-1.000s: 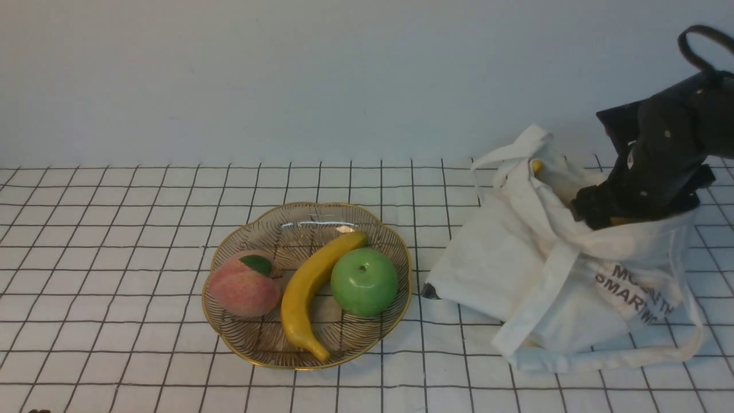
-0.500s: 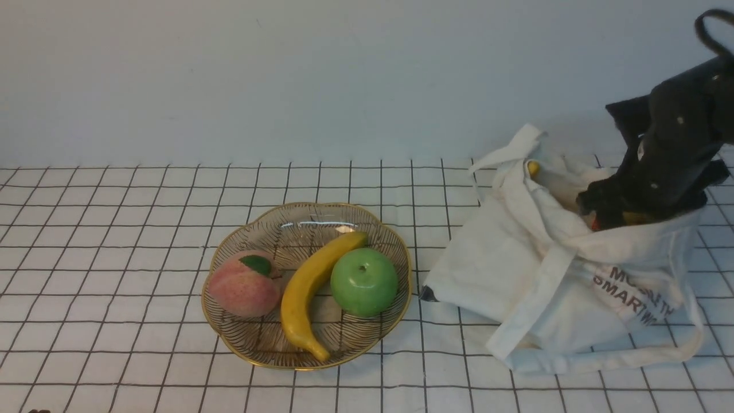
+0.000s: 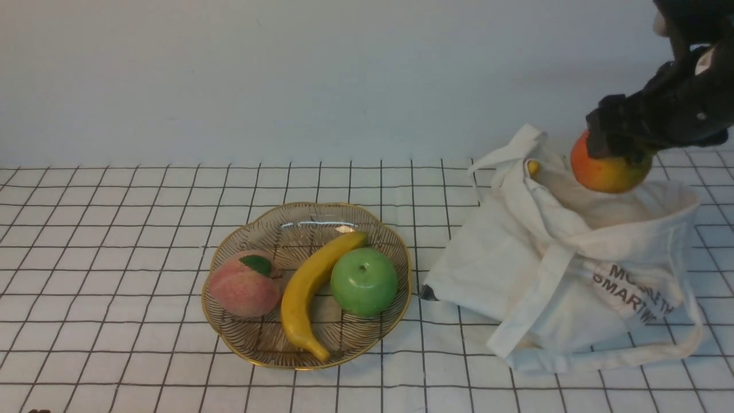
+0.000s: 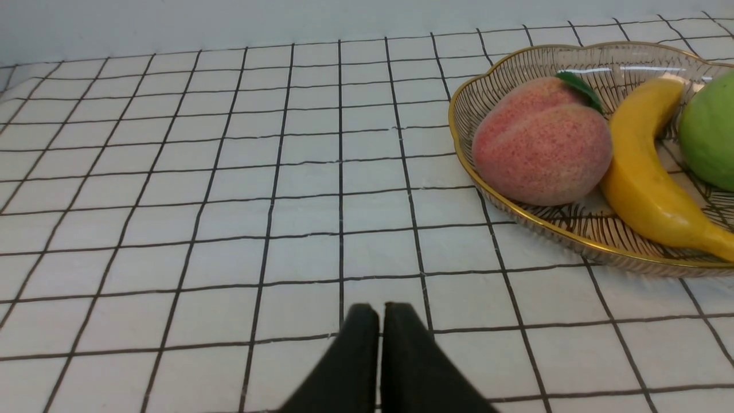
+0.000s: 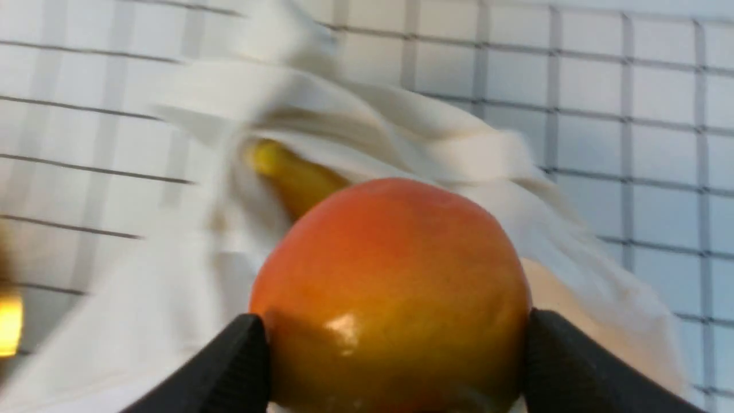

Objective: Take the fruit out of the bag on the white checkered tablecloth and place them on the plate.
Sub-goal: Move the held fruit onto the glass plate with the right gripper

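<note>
Peach (image 3: 245,285), banana (image 3: 309,298) and green apple (image 3: 364,282) already lay on your gold-rimmed glass plate (image 3: 262,361), so that much of the job looked done. The orange-red fruit (image 3: 608,166) was out too: your right gripper (image 3: 625,129) had its jaws clamped on it, one finger at either side, and held it above the open mouth of the canvas bag (image 3: 476,264), well apart from the plate. What was left for you, as far as could be judged, was to carry it across and set it down by the others, probably toward the far side, where the plate had some bare glass. You likely had one more piece to fetch after that, since a yellow tip (image 3: 534,168) poked out near the bag's straps; what it belonged to, you could not tell for sure. Your left gripper (image 4: 373,344) showed only as two dark fingertips close together over the cloth, with nothing visible between them. Under everything ran a white tablecloth (image 3: 132,258) with thin black checks, and the bag slumped on it with its dark lettering facing you. Behind the table stood a plain, pale wall (image 3: 344,74).
</note>
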Robot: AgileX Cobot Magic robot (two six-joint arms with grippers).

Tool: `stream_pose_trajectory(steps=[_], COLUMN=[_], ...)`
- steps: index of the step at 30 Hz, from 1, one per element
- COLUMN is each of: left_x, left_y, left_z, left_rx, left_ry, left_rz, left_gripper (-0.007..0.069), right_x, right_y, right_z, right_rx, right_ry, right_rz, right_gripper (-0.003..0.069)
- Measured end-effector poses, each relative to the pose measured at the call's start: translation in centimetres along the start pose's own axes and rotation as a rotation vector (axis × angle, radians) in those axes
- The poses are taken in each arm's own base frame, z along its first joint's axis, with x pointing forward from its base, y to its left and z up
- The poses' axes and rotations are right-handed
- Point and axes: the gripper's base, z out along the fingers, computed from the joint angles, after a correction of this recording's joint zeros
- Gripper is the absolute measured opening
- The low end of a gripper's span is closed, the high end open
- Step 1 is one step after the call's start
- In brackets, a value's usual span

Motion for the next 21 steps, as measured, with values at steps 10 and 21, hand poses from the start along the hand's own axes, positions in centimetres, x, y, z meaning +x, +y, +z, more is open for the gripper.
stream_pose_trajectory(steps=[10,21], left_x=[0.0,0.0], left_y=[0.0,0.0], left_z=[0.0,0.0], left_rx=[0.0,0.0], left_ry=[0.0,0.0], left_rz=[0.0,0.001], left_gripper=[-0.0008,-0.0008], right_x=[0.3,4.6], right_y=[11.3,20.0], right_z=[-1.0,6.7], right_rx=[-0.427,-0.569], right_ry=[-0.106,0.048], right_rz=[-0.213,-0.345], right_gripper=[0.0517,0.0516])
